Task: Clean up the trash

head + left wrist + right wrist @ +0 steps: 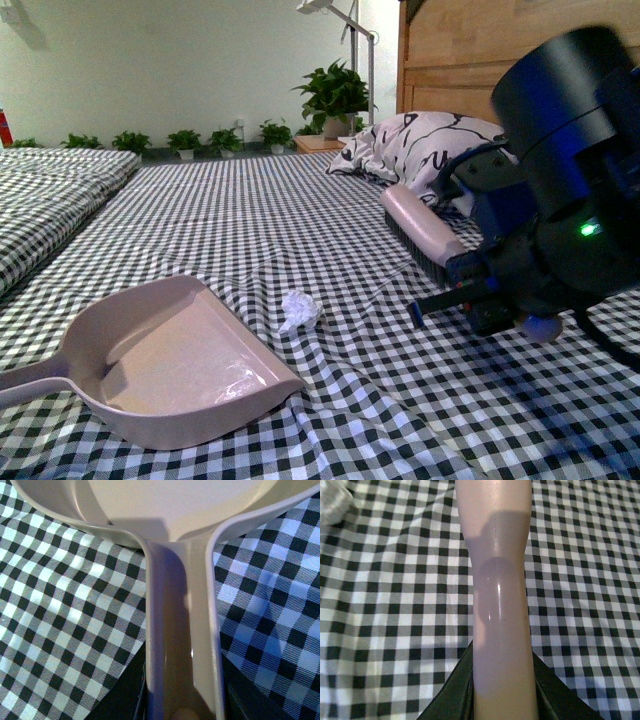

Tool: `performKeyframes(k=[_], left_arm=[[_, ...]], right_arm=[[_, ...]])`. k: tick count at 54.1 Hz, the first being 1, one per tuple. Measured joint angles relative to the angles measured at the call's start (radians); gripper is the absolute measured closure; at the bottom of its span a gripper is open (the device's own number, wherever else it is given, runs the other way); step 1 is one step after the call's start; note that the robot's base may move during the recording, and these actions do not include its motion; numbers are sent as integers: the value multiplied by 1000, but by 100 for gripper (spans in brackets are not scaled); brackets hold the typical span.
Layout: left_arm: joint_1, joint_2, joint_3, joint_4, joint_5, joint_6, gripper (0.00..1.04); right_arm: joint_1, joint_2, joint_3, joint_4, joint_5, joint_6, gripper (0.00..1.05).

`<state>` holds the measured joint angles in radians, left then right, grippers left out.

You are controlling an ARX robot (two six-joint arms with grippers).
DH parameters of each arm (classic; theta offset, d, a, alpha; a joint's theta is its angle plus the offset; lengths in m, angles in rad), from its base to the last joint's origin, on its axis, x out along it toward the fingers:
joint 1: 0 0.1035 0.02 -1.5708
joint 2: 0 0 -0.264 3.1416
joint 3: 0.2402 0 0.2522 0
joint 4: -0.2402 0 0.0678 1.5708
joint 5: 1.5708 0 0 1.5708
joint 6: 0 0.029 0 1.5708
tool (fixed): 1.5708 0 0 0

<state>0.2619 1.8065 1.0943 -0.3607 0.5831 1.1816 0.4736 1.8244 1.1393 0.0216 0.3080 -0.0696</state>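
Front view: one paper wad [299, 310], one dustpan [170, 365]; each claw seemingly grips one handle.

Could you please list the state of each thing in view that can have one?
Paper wad: crumpled, on the checked sheet, just outside the dustpan's open edge.
Dustpan: resting on the sheet, pan empty, handle held.
Brush: held above the sheet, bristles down.
Left end effector: shut on the dustpan handle.
Right end effector: shut on the brush handle.
Pillow: lying by the headboard.
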Motion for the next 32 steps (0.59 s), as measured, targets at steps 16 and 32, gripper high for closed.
performKeyframes(k=[16,32], left_arm=[[0,0,0,0,0,0,78],[0,0,0,0,0,0,78]], right_arm=[[-7,134,67,-2,49,-71,85],[28,175,67,-6,1,-105,85]])
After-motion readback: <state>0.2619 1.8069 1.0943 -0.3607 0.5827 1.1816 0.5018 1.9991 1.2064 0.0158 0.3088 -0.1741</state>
